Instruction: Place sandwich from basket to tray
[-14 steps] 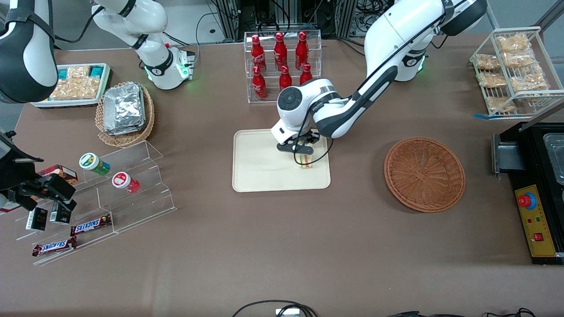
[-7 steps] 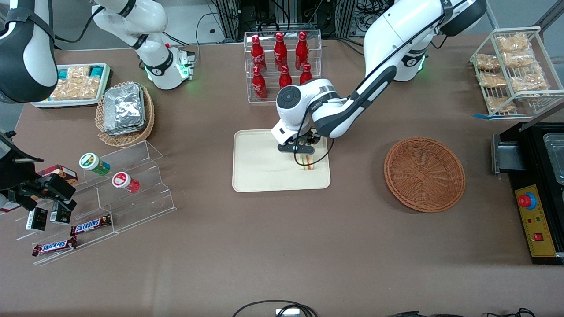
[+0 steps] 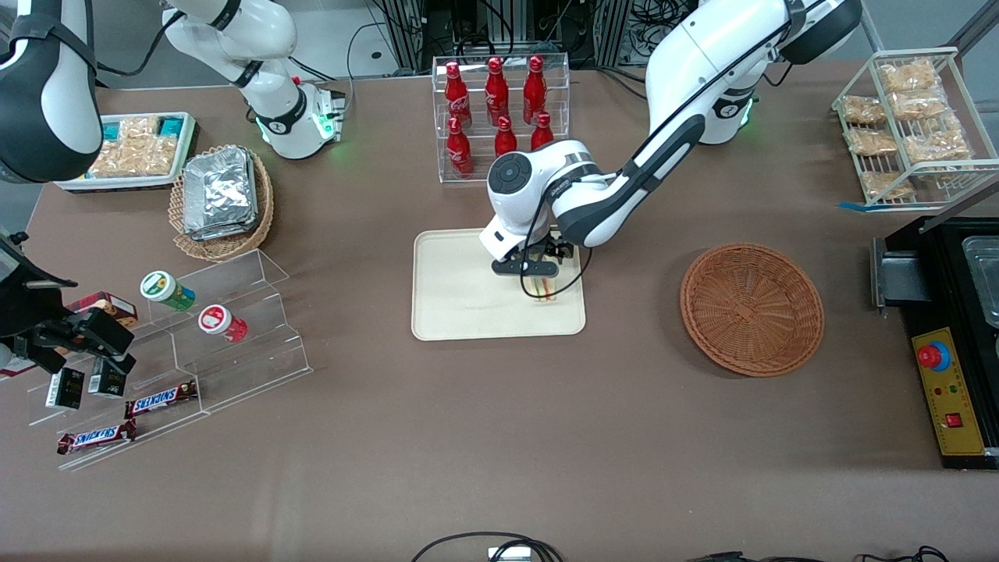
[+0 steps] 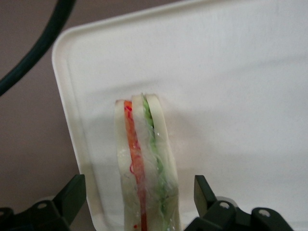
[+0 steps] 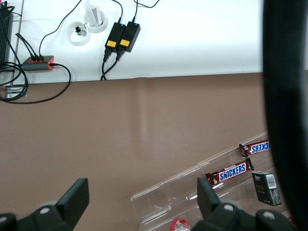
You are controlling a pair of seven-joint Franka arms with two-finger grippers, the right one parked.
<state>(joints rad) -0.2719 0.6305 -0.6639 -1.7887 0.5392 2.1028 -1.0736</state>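
Observation:
The sandwich (image 3: 545,291) stands on its edge on the cream tray (image 3: 460,289), close to the tray's rim at the working arm's end. My left gripper (image 3: 535,270) hovers just above it and is open. In the left wrist view the sandwich (image 4: 147,159) shows red and green filling between pale bread. It sits in the gap of the gripper (image 4: 139,198), and both dark fingertips (image 4: 73,196) stand clear of its sides. The tray (image 4: 231,72) spreads out under it. The reddish-brown basket (image 3: 751,308) lies empty on the table, toward the working arm's end.
A clear rack of red bottles (image 3: 496,109) stands just farther from the front camera than the tray. A tan basket with foil packets (image 3: 222,199) and acrylic steps with snacks (image 3: 195,336) lie toward the parked arm's end. A wire rack (image 3: 909,125) and a black control box (image 3: 952,328) are at the working arm's end.
The gripper has drawn up slightly off the sandwich, which stays standing on the tray. The basket and everything else have not moved.

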